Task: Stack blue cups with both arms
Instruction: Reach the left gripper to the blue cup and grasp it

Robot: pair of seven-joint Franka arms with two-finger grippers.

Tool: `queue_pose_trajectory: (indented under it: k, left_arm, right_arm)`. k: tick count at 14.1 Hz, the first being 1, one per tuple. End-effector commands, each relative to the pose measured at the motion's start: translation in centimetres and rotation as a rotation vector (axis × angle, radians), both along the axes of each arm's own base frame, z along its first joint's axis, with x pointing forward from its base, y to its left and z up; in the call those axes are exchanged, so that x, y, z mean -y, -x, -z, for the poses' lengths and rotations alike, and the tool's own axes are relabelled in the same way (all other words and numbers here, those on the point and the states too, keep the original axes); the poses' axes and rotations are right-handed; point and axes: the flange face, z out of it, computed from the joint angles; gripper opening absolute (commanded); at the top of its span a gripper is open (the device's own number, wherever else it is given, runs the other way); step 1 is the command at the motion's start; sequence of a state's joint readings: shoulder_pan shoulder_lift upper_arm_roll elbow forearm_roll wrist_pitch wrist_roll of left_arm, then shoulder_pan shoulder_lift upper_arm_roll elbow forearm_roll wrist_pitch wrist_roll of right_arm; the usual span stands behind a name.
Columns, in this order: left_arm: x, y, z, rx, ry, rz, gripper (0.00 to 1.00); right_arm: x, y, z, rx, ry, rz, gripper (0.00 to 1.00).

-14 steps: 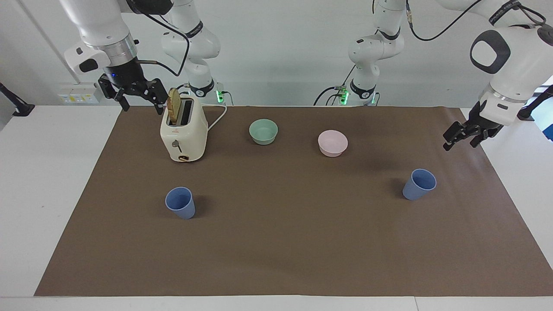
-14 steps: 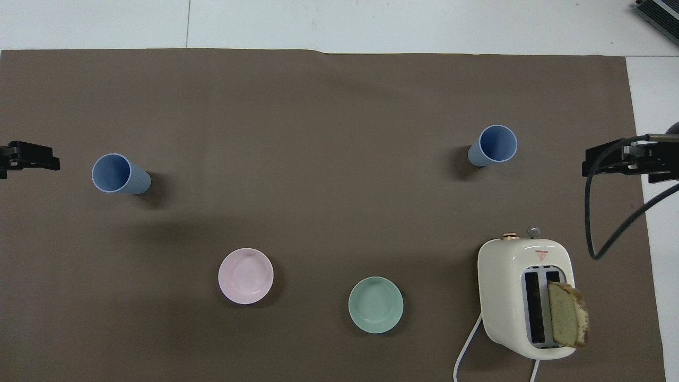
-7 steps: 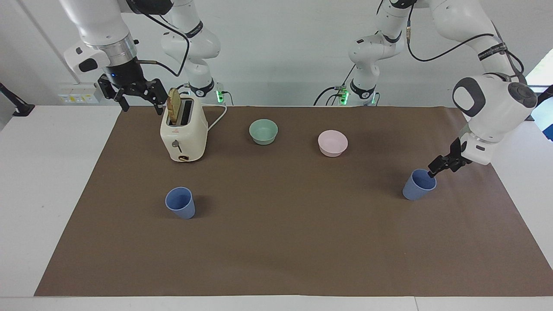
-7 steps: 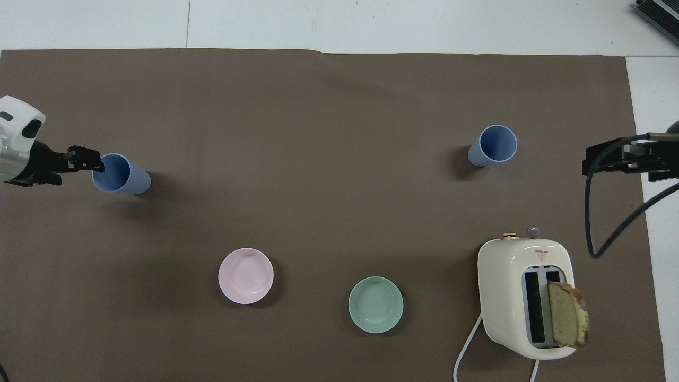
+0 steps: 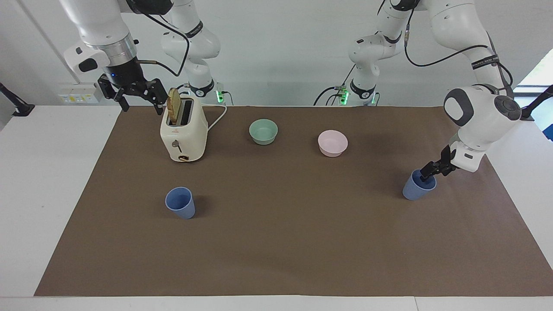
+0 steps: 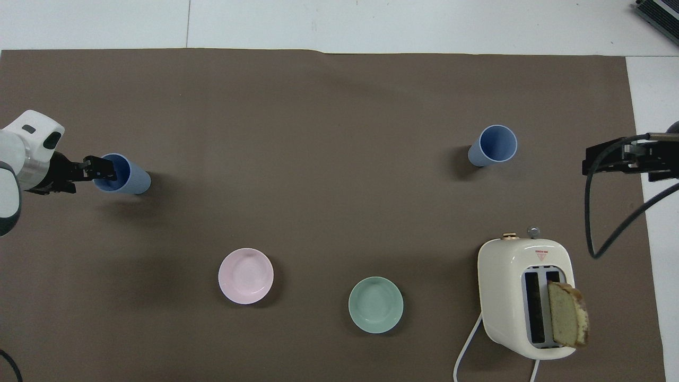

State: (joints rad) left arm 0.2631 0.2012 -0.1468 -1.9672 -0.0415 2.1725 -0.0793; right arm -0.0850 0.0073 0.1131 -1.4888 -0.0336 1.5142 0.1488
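Surface: white, covered by a brown mat that fills most of both frames.
Blue cup, left arm's end: upright, right of centre in the facing view, left edge of the overhead view.
Blue cup, right arm's end: upright, lower left in the facing view, upper right in the overhead view; well apart from the first, untouched.
Left claw: at the rim of the first cup, tip over its mouth; fingers spread, nothing gripped; contact with the rim cannot be told. Also at.
Right claw: upper left of the facing view, raised just beside the toaster; fingers spread, empty; arm waits.
Toaster: cream, a slice of bread standing in one slot.
Green bowl: upper centre of the facing view.
Pink bowl: beside the green bowl, toward the left arm's end.
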Motion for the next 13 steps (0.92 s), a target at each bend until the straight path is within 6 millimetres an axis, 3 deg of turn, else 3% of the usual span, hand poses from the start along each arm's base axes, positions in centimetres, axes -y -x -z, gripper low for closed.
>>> queue_pose_trajectory:
  k: [1,2,3,4,5,6,11,13]
  left_arm:
    - [0.3,0.3,0.5,0.023,0.006,-0.019,1.00]
    - [0.3,0.2,0.5,0.026,0.006,-0.018,1.00]
    - [0.5,0.0,0.4,0.040,0.004,-0.017,0.77]
    - [0.7,-0.1,0.3,0.043,0.004,-0.028,0.39]
    - [0.8,-0.1,0.2,0.041,0.005,-0.024,0.10]
    - [0.8,-0.1,0.3,0.038,0.005,-0.034,0.00]
    - [0.6,-0.6,-0.3,0.040,0.008,-0.038,0.00]
    - [0.7,-1.2,-2.0,0.055,0.006,-0.034,0.00]
  right_arm:
    - [0.3,-0.2,-0.3,0.010,-0.014,-0.024,1.00]
    - [0.3,-0.2,-0.3,0.010,-0.014,-0.024,1.00]
    - [0.3,-0.2,-0.3,0.010,-0.014,-0.024,1.00]
    - [0.3,-0.2,-0.3,0.010,-0.014,-0.024,1.00]
    - [0.3,-0.2,-0.3,0.012,-0.014,-0.024,1.00]
    - [0.4,-0.2,-0.3,0.013,-0.014,-0.022,1.00]
    - [0.3,-0.2,-0.3,0.012,-0.014,-0.024,1.00]
    - [0.3,-0.2,-0.3,0.012,-0.014,-0.024,1.00]
